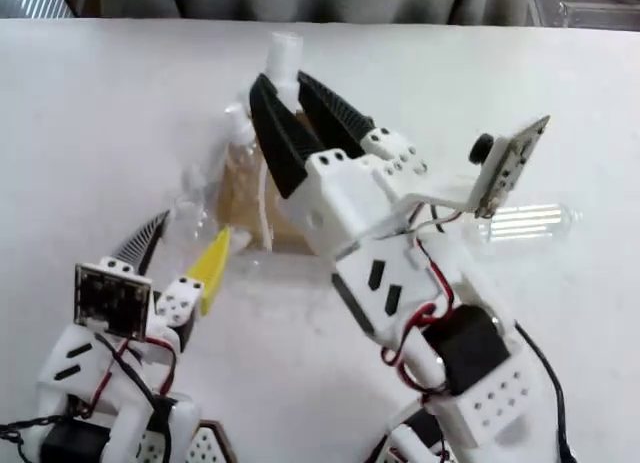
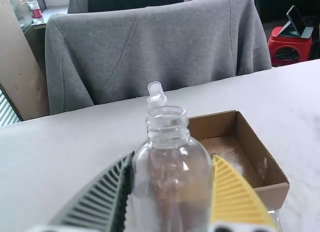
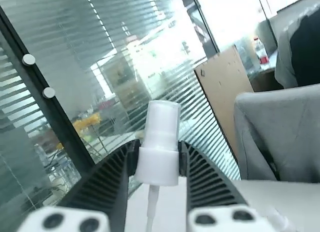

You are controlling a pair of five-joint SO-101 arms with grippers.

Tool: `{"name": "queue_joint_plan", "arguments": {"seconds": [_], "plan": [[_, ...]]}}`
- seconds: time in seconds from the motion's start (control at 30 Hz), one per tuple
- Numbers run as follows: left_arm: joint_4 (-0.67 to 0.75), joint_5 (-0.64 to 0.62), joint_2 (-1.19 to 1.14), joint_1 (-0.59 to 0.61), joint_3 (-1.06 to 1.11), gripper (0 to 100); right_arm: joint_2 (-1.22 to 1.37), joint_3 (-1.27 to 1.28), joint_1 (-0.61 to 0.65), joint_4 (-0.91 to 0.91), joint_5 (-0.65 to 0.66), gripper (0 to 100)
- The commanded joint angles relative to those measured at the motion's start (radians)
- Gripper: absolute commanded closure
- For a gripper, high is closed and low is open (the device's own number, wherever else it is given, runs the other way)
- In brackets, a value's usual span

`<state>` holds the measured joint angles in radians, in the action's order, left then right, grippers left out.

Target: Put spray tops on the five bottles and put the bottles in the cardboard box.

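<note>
Clear bottle (image 2: 170,167), neck bare and uncapped, clamped round its body by the left gripper (image 2: 172,159): grey finger on one side, yellow on the other, both pressed to the wall and closed only as far as the body allows. Neck pointing away from the wrist, base hidden, so cannot tell whether it touches the table (image 1: 100,103). Close by the box (image 2: 260,159).

White top (image 3: 160,134) pinched at its collar by the right gripper (image 3: 159,153), black jaws narrowed onto it, thin dip tube hanging out below between them. In the high view, held over the far edge of the box, apart from the bottle's neck.

Box of brown cardboard, open upward, at mid-table. Partly hidden under the right gripper in the high view, with the left gripper at its near left corner.

On its side on the table, a second bottle (image 1: 520,223), well apart from the box on the right, under the right arm's camera.

Just past the held neck, a small whitish piece (image 2: 156,91); cannot tell what.

Beyond the table's far edge, grey cloth (image 2: 150,46) draped over a chair. Behind the top, window blinds (image 3: 75,66).
</note>
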<state>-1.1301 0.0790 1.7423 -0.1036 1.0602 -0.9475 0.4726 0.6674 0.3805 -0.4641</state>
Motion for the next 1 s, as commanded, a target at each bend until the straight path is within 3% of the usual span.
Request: {"name": "queue_joint_plan", "arguments": {"seconds": [0.0, 0.47, 0.77, 0.97], "plan": [[0.026, -0.014, 0.004, -0.015, 0.018, 95, 0.03, -0.002, -0.008, -0.168, 0.026, 98.4], [0.044, -0.014, 0.004, -0.016, 0.028, 95, 0.36, -0.175, 0.004, -0.361, 0.025, 98.4], [0.046, -0.014, 0.004, -0.016, 0.035, 95, 0.354, -0.178, 0.104, -0.357, 0.025, 98.4], [0.127, -0.014, 0.004, -0.016, 0.101, 96, 0.312, -0.147, 0.108, -0.354, 0.026, 98.5]]}}
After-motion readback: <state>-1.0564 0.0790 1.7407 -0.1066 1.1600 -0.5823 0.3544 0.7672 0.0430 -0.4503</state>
